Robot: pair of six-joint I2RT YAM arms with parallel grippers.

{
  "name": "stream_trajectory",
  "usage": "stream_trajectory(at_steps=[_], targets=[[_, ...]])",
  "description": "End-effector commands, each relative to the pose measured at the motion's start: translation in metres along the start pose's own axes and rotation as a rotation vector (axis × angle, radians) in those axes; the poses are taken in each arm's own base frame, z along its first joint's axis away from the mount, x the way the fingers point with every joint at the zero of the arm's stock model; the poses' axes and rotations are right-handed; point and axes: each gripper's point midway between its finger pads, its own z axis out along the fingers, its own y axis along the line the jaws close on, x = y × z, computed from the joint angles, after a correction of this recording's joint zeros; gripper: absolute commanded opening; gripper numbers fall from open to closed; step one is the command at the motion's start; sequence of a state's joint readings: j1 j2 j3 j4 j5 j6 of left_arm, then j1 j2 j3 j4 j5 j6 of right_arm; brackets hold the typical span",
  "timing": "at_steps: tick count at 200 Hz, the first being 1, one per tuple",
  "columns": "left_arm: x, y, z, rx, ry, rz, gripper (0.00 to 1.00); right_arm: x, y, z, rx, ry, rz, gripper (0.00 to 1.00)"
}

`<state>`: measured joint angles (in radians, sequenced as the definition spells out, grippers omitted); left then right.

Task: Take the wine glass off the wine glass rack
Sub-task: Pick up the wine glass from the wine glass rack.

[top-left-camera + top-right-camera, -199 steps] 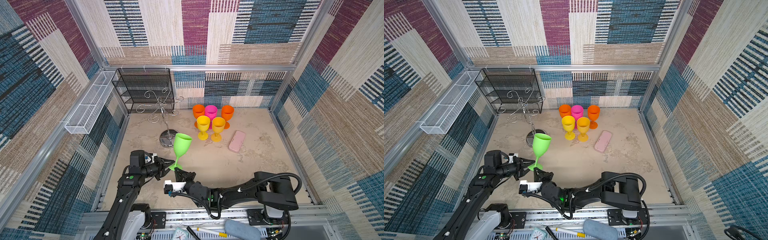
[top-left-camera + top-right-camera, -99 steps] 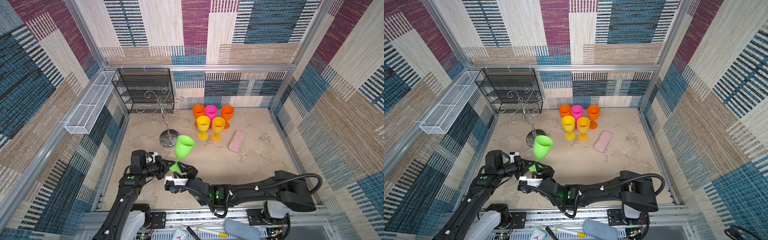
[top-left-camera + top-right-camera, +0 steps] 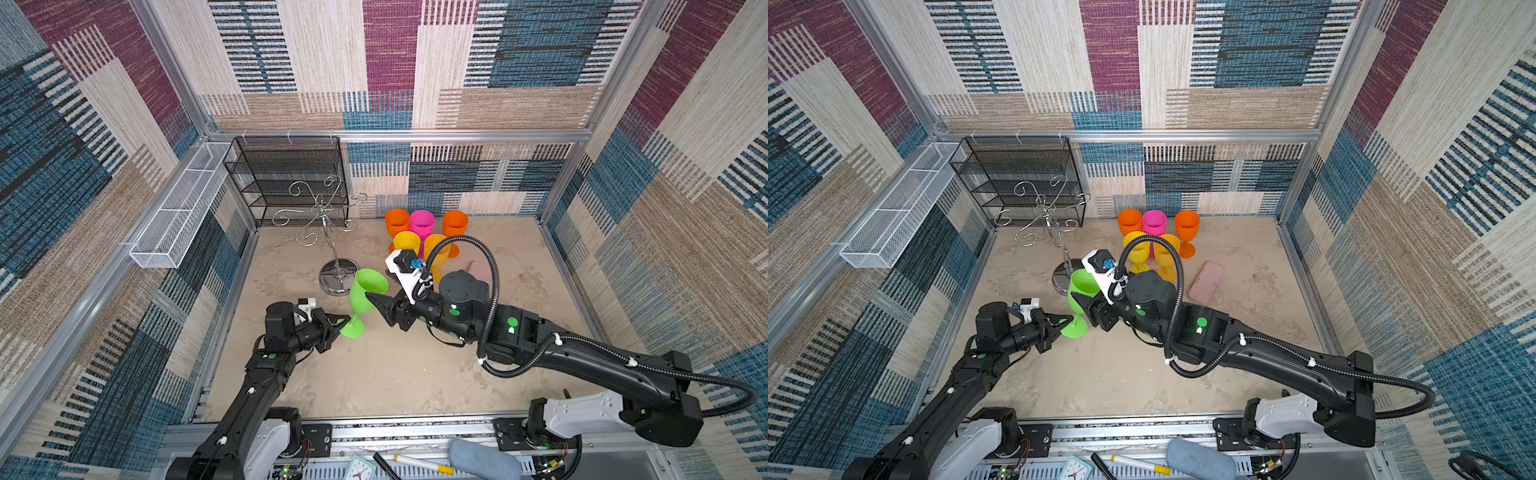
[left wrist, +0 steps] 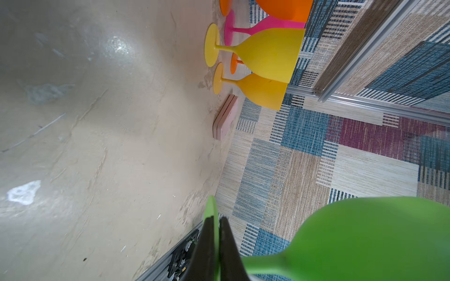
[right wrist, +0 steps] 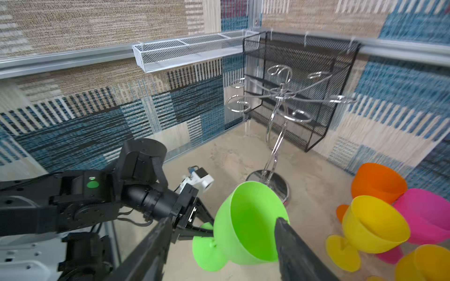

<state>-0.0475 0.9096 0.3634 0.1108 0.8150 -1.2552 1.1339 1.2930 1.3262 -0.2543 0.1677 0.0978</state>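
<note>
**Glass off the rack, in your left gripper.** Your left fingers (image 4: 207, 245) are clamped on the edge of the round foot of the green wine glass (image 4: 365, 233), as the left wrist view shows from close up. In both top views the glass is clear of the wine glass rack (image 3: 332, 245) and leans at a tilt just in front of the rack's mirrored base, over the worktop (image 3: 374, 374). The foot is held up off the worktop.

Your right fingers (image 5: 292, 243) stand well apart, 1 on each side of the green bowl. In the right wrist view, 1 tip lies across the bowl's rim and the other sits beside the left arm's fingers near the foot. Whether either right finger presses on the bowl cannot be told.

The chrome rack stands upright at the back left, its 6 scroll arms spread in front of the black mesh shelf unit (image 3: 286, 178). A long white mesh basket (image 3: 178, 216) hangs on the rail of the left wall.

To the right of the rack, 5 more glasses stand upright in a tight cluster: 2 orange glasses (image 3: 397, 222), 1 pink glass (image 3: 422, 224) and 2 yellow glasses (image 3: 407, 245). A pink case (image 3: 1206, 280) lies flat on the worktop just beside them.
</note>
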Motion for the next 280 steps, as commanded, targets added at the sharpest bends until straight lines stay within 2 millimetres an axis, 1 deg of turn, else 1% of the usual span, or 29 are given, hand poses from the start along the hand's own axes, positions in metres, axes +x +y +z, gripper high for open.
stream_trajectory(at_steps=[1,28,51,78,102,111,118,121,128,141,153,168,172,195,216,232,268,280], targets=[[-0.005,-0.013,0.002,0.059,-0.014,0.102,0.00,0.019,0.015,0.001,-0.119,0.131,0.139,0.68],[-0.005,-0.014,0.004,0.077,-0.001,0.126,0.00,0.030,0.013,0.012,-0.117,0.203,0.145,0.66],[-0.005,-0.017,0.005,0.089,0.002,0.148,0.00,0.037,0.017,0.022,-0.135,0.243,0.140,0.65],[-0.003,-0.019,0.005,0.101,0.002,0.169,0.00,0.047,0.013,0.034,-0.099,0.299,0.124,0.60],[-0.002,-0.022,0.006,0.125,0.003,0.198,0.00,0.050,0.011,0.041,-0.088,0.334,0.109,0.55],[-0.002,-0.025,0.007,0.141,0.006,0.211,0.00,0.051,0.010,0.043,-0.084,0.347,0.103,0.53],[-0.002,-0.027,0.008,0.150,0.009,0.218,0.00,0.059,0.010,0.044,-0.081,0.375,0.099,0.50],[-0.002,-0.028,0.008,0.153,0.010,0.220,0.00,0.050,0.011,0.044,-0.087,0.361,0.099,0.50],[-0.003,-0.030,0.009,0.164,0.011,0.228,0.00,0.050,0.012,0.045,-0.089,0.369,0.095,0.47],[-0.004,-0.033,0.011,0.180,0.013,0.234,0.00,0.053,0.013,0.046,-0.092,0.394,0.089,0.43],[-0.006,-0.037,0.013,0.195,0.014,0.243,0.00,0.055,0.014,0.046,-0.097,0.408,0.084,0.38],[-0.007,-0.035,0.016,0.196,0.022,0.233,0.00,0.058,0.014,0.047,-0.098,0.424,0.081,0.32],[-0.008,-0.041,0.015,0.218,0.017,0.256,0.00,0.059,0.015,0.047,-0.100,0.429,0.080,0.31],[-0.011,-0.044,0.018,0.235,0.019,0.257,0.00,0.065,0.014,0.050,-0.095,0.460,0.072,0.23],[-0.012,-0.044,0.020,0.237,0.020,0.259,0.00,0.068,0.012,0.053,-0.083,0.474,0.064,0.11],[-0.014,-0.044,0.020,0.236,0.014,0.261,0.00,0.070,0.009,0.055,-0.072,0.484,0.059,0.00],[-0.016,-0.043,0.020,0.217,0.000,0.265,0.00,0.075,-0.004,0.057,-0.025,0.497,0.050,0.00],[-0.017,-0.043,0.019,0.201,-0.013,0.270,0.06,0.076,-0.011,0.056,-0.004,0.497,0.052,0.00]])
